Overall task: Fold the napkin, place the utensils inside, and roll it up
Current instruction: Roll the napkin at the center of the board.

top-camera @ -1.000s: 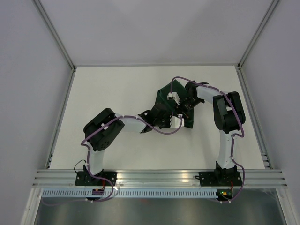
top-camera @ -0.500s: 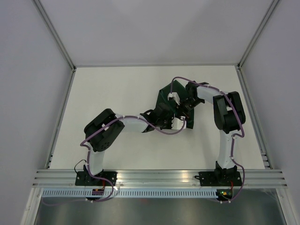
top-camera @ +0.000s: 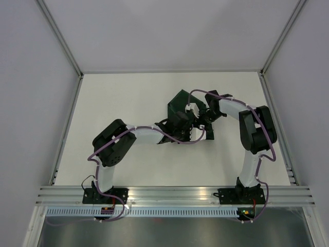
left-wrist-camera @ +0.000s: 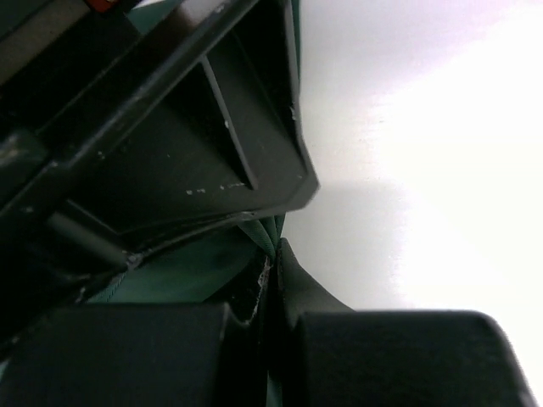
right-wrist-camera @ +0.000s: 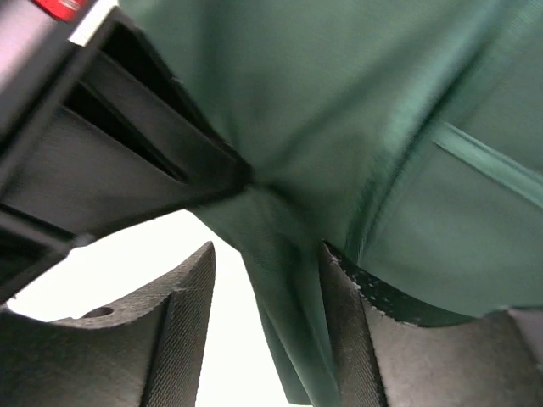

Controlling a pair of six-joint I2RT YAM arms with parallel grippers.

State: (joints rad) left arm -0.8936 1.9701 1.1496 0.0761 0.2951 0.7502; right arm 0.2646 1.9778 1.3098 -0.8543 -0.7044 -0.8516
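Top external: we see the dark green napkin (top-camera: pixel 180 101) bunched near frame centre.
Left gripper (left-wrist-camera: pixel 273 254): pinching napkin.
Right gripper (right-wrist-camera: pixel 267 275): wide, astride a fold.

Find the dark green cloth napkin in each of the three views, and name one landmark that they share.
Top external: the dark green cloth napkin lies bunched just right of centre.
Left wrist: the napkin shows low, left of centre, dim and very close.
Right wrist: the napkin fills the top and right, hanging down at the middle.
Shared landmark: the white tabletop beside it.
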